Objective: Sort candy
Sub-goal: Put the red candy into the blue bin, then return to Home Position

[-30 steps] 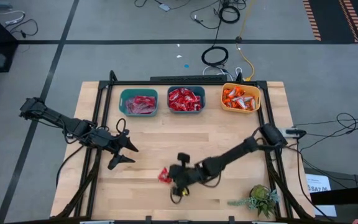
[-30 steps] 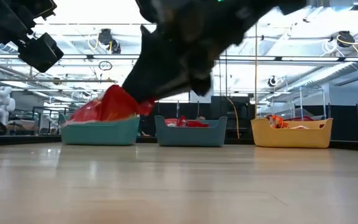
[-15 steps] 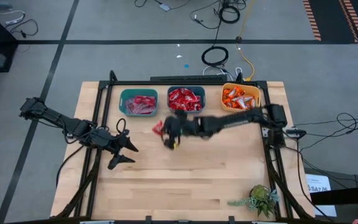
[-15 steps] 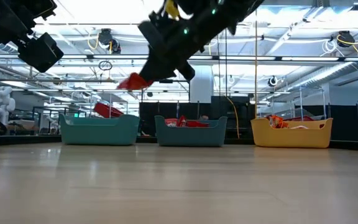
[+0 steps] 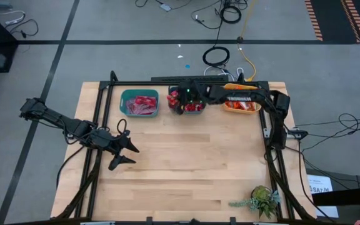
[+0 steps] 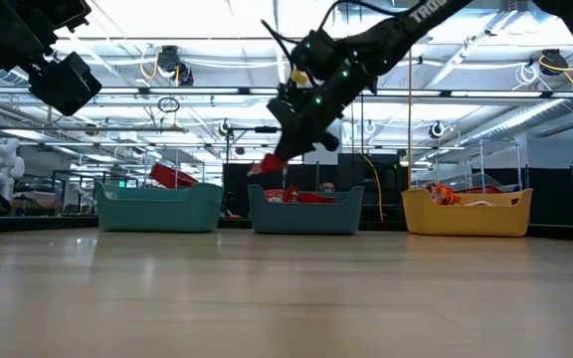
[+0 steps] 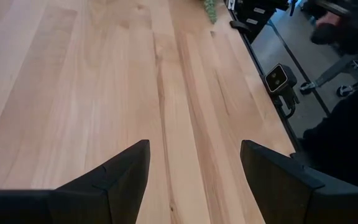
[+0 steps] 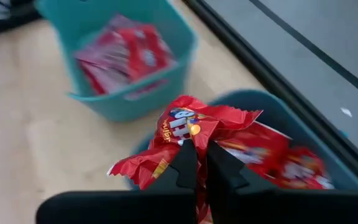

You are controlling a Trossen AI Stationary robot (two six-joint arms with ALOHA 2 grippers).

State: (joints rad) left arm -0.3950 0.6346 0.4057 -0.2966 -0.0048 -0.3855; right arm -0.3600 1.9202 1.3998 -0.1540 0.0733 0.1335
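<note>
My right gripper (image 5: 179,104) is at the table's far edge, above the near left rim of the middle teal bin (image 5: 195,110), and is shut on a red wrapped candy (image 8: 191,130). In the low view the candy (image 6: 270,164) hangs just above the bin's rim (image 6: 304,211). That bin holds red candy, the left teal bin (image 5: 139,103) holds pinkish-red candy, and the yellow bin (image 5: 242,106) holds orange candy. My left gripper (image 5: 127,155) waits open over the table's left side, with only bare wood between its fingers (image 7: 129,171). My right gripper pinches the red candy's crumpled wrapper near its middle (image 8: 194,138) between its two shut fingers (image 8: 185,165). The fingers slant down toward the left. The candy is lifted clear, its wrapper ends sticking out to either side over the middle bin.
The three bins stand in a row along the far edge. My right arm stretches over the yellow bin. A small green plant (image 5: 262,200) stands at the near right corner. Black frame rails (image 5: 99,125) run along the table's left, right and far sides.
My right gripper has swung from the near middle of the table to the far edge, rising and rolling a little, and now hangs over the middle teal bin. It has stayed shut on the red candy, which went with it, clear of the table.
</note>
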